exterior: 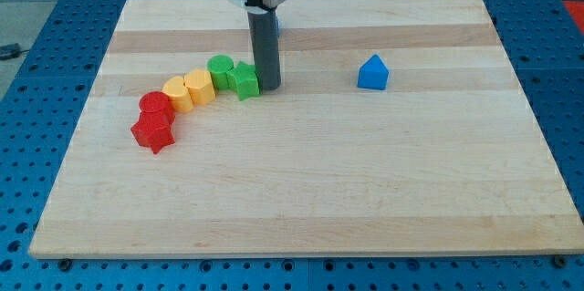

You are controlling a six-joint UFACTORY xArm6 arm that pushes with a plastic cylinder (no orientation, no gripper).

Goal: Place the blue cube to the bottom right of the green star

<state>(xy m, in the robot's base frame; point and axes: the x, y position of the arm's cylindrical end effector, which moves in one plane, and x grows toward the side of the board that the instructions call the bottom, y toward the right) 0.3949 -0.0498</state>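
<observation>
The green star lies left of the board's centre, at the right end of a curved row of blocks. My tip stands right against the star's right side. A blue block with a peaked top lies alone further to the view's right, about level with the star. A sliver of another blue block shows behind the rod near the view's top; its shape is hidden.
The row runs down-left from the star: a green cylinder, a yellow block, an orange block, a red cylinder and a red star. The wooden board ends at blue perforated table on all sides.
</observation>
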